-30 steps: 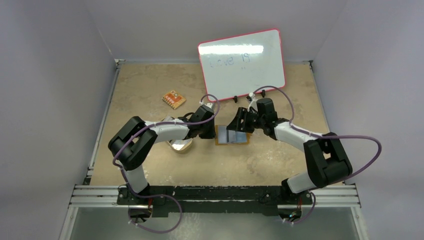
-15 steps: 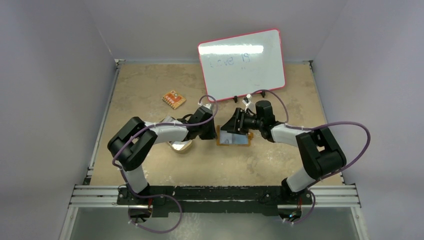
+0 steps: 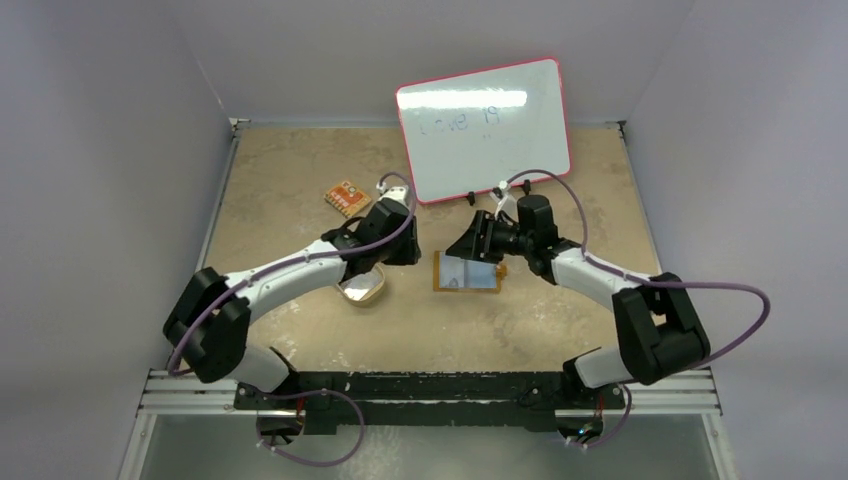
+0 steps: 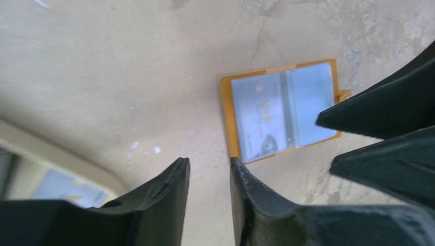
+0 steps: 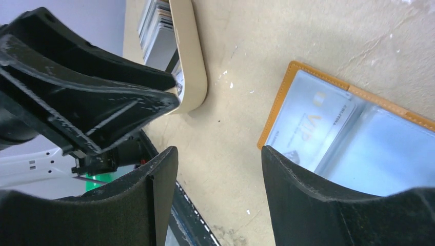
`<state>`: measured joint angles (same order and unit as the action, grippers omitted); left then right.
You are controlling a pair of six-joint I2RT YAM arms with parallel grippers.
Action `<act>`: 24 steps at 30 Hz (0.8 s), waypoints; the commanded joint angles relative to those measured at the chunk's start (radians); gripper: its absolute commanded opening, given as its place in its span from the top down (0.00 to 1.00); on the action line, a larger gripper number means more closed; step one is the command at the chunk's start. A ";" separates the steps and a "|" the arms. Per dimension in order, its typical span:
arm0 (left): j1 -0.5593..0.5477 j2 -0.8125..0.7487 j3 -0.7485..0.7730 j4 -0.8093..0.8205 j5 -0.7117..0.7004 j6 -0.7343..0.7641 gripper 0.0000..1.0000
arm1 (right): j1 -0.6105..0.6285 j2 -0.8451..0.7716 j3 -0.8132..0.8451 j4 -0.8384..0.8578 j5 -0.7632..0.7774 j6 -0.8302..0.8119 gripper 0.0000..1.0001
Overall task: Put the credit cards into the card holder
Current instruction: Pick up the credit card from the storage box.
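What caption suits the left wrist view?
Open orange card holder holding a VIP card, seen past the empty left tool.

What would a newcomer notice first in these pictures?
First, the open orange card holder at the middle of the table, with a grey VIP card in one pocket. The left gripper and the right gripper hover near it, both open and empty. Behind stands a whiteboard with a pink-red frame.

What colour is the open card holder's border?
Orange; the card holder shows best in the left wrist view.
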<state>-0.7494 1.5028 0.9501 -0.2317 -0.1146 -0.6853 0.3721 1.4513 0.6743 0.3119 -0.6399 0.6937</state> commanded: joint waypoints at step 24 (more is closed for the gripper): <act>0.129 -0.032 0.099 -0.509 -0.454 0.465 0.39 | 0.000 -0.109 0.067 -0.140 0.030 -0.092 0.37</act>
<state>-0.6235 1.4414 1.0489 -0.7498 -0.5190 -0.2558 0.3721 1.3838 0.7048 0.1688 -0.5961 0.6189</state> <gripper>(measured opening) 0.605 0.631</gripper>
